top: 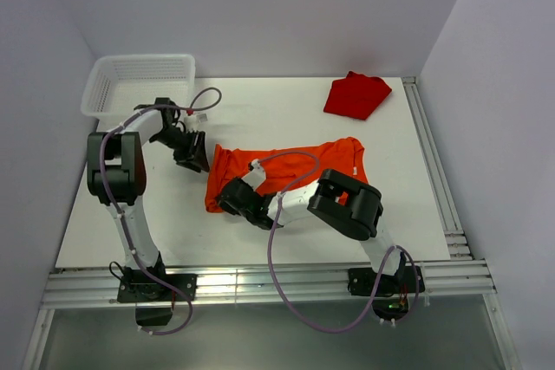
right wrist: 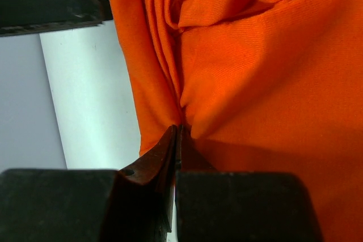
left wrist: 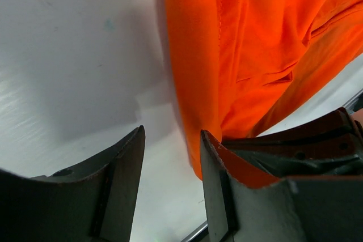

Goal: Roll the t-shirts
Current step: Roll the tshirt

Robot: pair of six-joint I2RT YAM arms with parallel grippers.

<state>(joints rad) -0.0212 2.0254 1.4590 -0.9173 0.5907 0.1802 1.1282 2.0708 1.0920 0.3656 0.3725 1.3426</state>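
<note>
On the tabletop [top: 286, 110] the orange t-shirt [top: 334, 155] lies as a long folded band, with the red t-shirt [top: 355, 95] behind its right end. At its left end the right claw [right wrist: 177, 131] pinches cloth. The left claw [left wrist: 170, 134] hangs released just beside that end. Grip both corners level, then roll tight.

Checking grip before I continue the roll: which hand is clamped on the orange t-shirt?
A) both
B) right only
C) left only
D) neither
B: the right hand is shut on a pinched fold of the orange t-shirt, while the left hand stands open beside its edge, bare table showing in the gap.
</note>
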